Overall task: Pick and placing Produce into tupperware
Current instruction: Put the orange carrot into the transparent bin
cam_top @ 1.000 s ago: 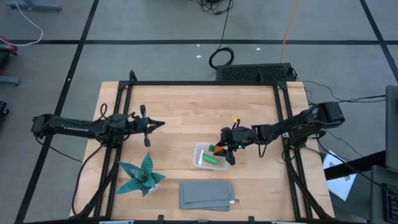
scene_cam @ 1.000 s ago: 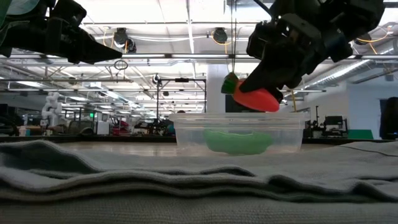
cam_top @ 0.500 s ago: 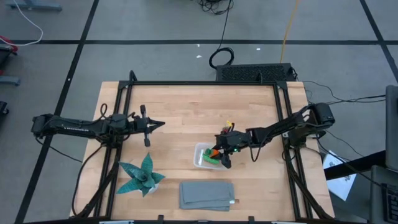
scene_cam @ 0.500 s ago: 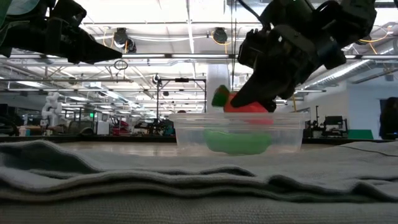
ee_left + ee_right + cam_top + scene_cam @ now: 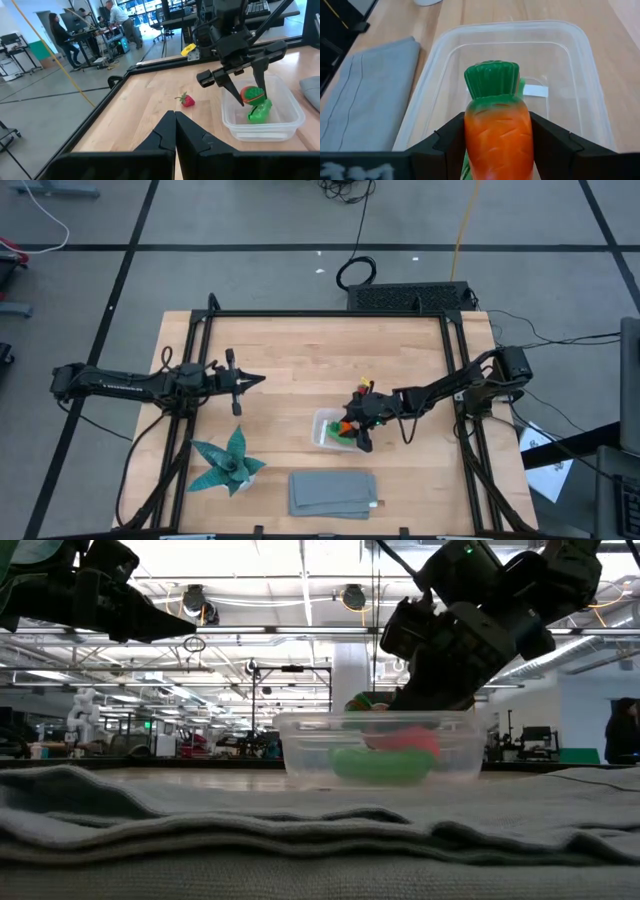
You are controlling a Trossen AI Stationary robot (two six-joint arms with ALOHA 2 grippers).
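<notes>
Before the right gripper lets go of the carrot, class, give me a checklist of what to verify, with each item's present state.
1. Toy carrot clamped in the right gripper: ok.
2. Carrot inside the clear tupperware, below its rim: ok.
3. Carrot resting on the green pod or the floor: cannot tell.
4. Left gripper away from the container: ok.
5. Toy strawberry in the tupperware: not ok, it lies on the table.

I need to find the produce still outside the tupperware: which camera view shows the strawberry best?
The left wrist view: the strawberry lies in plain sight on bare wood, apart from the tupperware. In the high view it is only a tiny speck near the right gripper. The low and right wrist views don't show it.
</notes>
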